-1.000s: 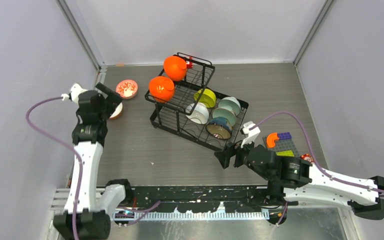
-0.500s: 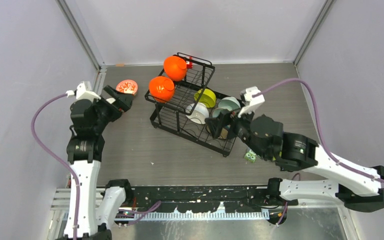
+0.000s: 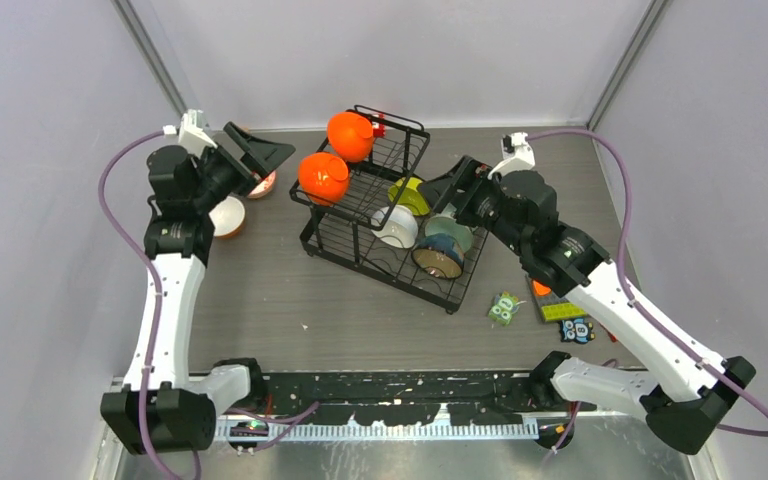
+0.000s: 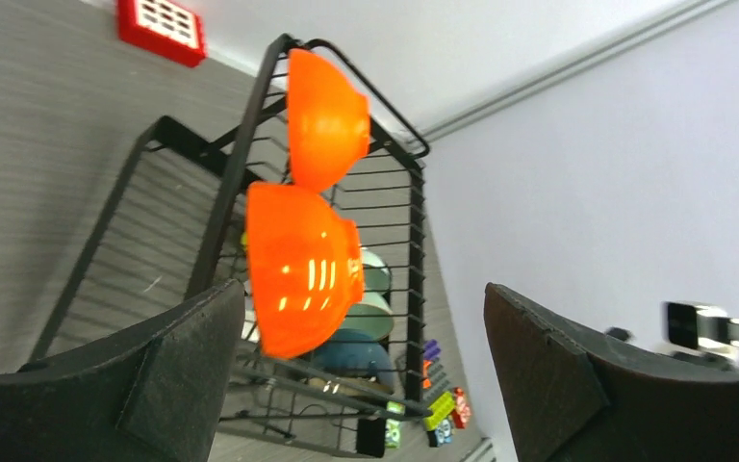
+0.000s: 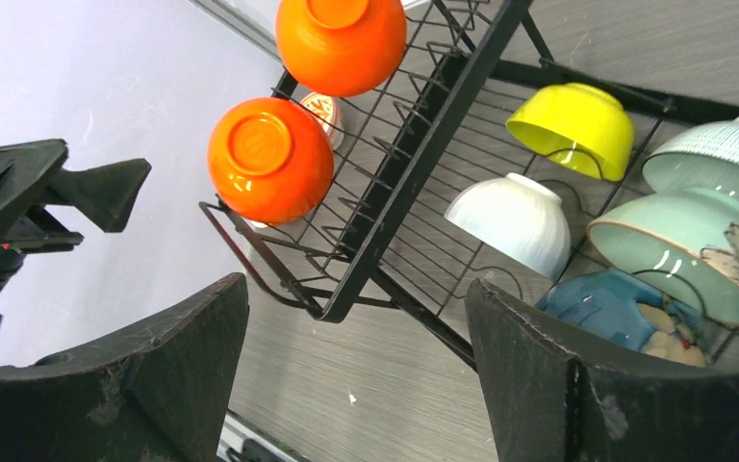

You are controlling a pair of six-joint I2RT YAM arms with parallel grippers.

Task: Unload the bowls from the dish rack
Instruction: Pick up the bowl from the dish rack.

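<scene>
The black wire dish rack (image 3: pixel 405 140) stands mid-table. Two orange bowls (image 3: pixel 350 135) (image 3: pixel 322 177) hang on its upper basket. The lower tier holds a lime bowl (image 3: pixel 412 194), a white bowl (image 3: pixel 396 228), two mint bowls (image 3: pixel 457 210) and a dark bowl (image 3: pixel 437 258). My left gripper (image 3: pixel 265 155) is open and empty, left of the orange bowls (image 4: pixel 300 269) and facing them. My right gripper (image 3: pixel 447 190) is open and empty, raised over the rack's right side, and looks down on the white bowl (image 5: pixel 512 219) and the lime bowl (image 5: pixel 573 125).
A white bowl (image 3: pixel 226 216) and a red-patterned bowl (image 3: pixel 263 184), partly hidden by my left gripper, sit on the table left of the rack. Owl cards (image 3: pixel 505 307) and toy blocks (image 3: pixel 560 305) lie at the right front. Walls close in the table on three sides.
My left gripper rose from the bowls on the left table and swung toward the orange bowls. My right arm lifted from the rack's front right and moved back over the rack's right side.
</scene>
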